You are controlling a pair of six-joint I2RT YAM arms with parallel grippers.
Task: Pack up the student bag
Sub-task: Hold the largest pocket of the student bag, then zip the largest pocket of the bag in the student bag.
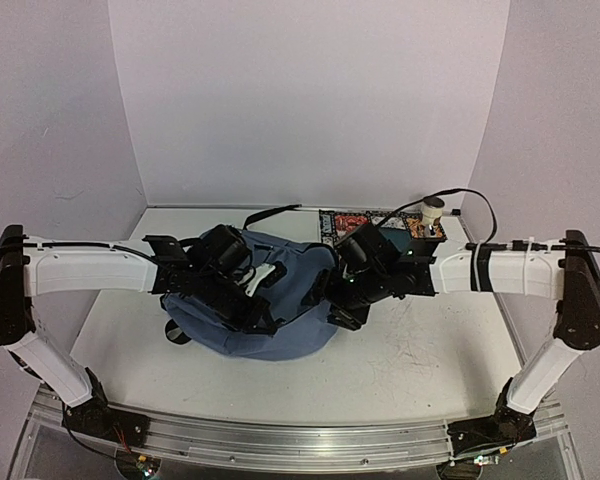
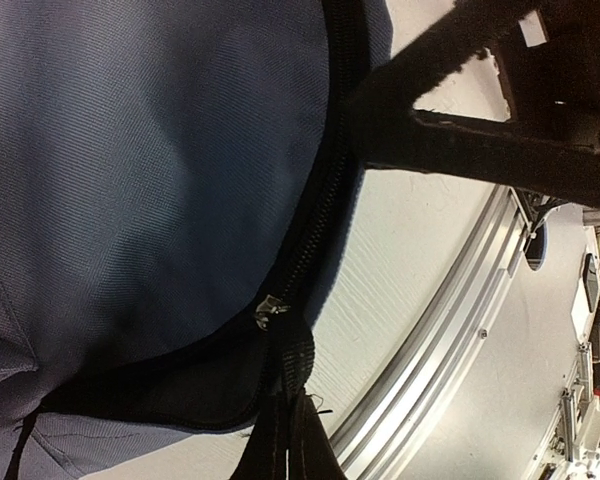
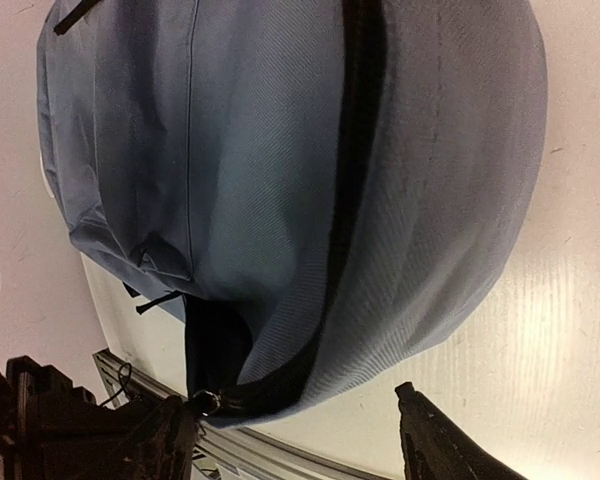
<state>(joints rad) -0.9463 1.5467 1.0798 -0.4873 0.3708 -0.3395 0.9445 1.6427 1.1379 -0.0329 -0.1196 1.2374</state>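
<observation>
My left gripper, at the bottom middle of its view, is pinched shut right at the black zipper edge of the student bag. I can't tell if it really has cloth. My right gripper is wide open and holds nothing. The bag lies in the middle of the top view. I think I should close softly on the little zipper pull, lower left, then tug slowly along the zipper.

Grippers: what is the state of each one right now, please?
Left gripper: shut at the zipper edge of the student bag; grip cannot be told.
Right gripper: open, holding nothing.
</observation>
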